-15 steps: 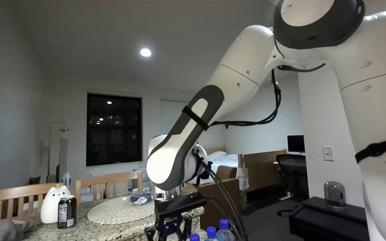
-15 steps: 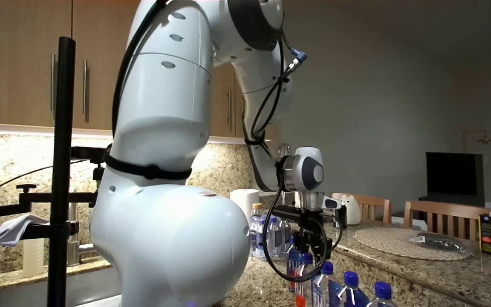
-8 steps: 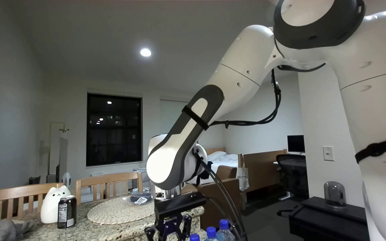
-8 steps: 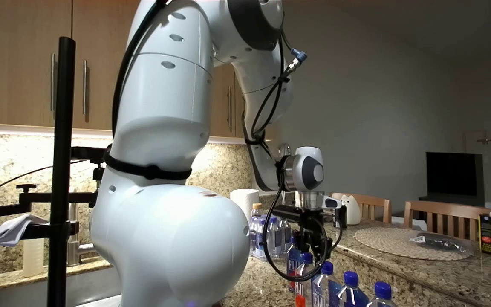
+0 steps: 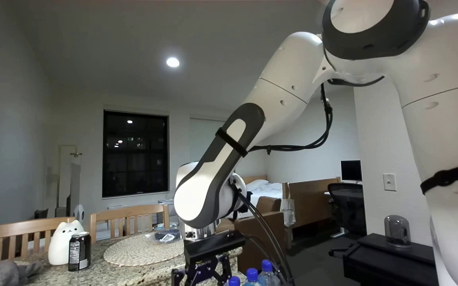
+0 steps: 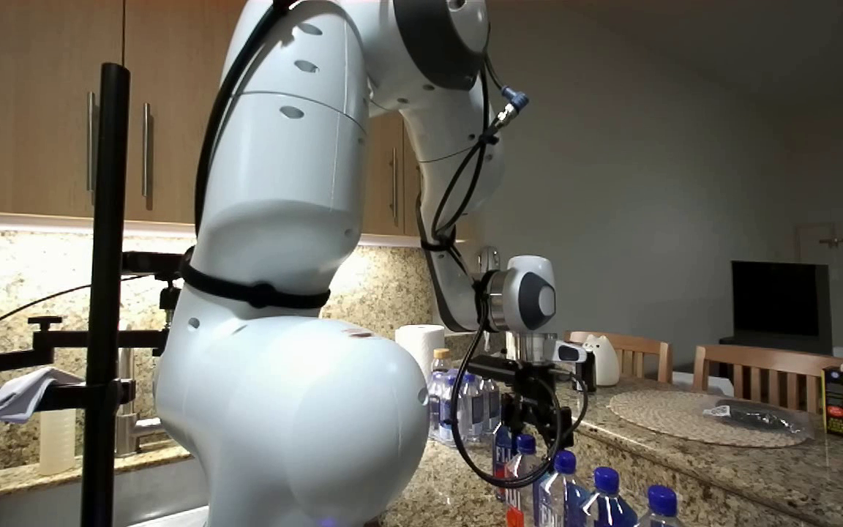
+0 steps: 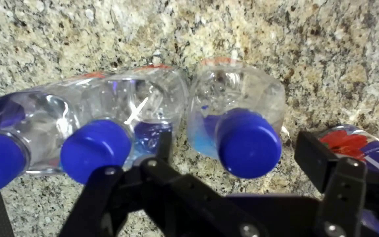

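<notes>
The jaws hang point-down and spread wide, pinching nothing; a blue-capped bottle (image 7: 235, 95) stands in the gap between them in the wrist view, with no contact showing. The spread looks meant to leave room either side of its cap (image 7: 249, 144), and the downward pose suits fingers (image 7: 314, 161) straddling an upright shape from above. A neighbouring bottle (image 7: 153, 95) stands just past one finger, which overlaps it in that view, so I cannot tell whether they touch; the tight row probably explains why that side is cramped. Just past the opposite finger is a bottle with a red-flower label (image 7: 345, 143), set apart enough to leave that finger a slot. The countertop (image 7: 268, 29) beneath the jaws bears all three, likely on flat bases that keep them steady. In an exterior view, a woven mat (image 6: 670, 417) lies well apart from the jaws, up on a raised ledge (image 6: 780, 476).
</notes>
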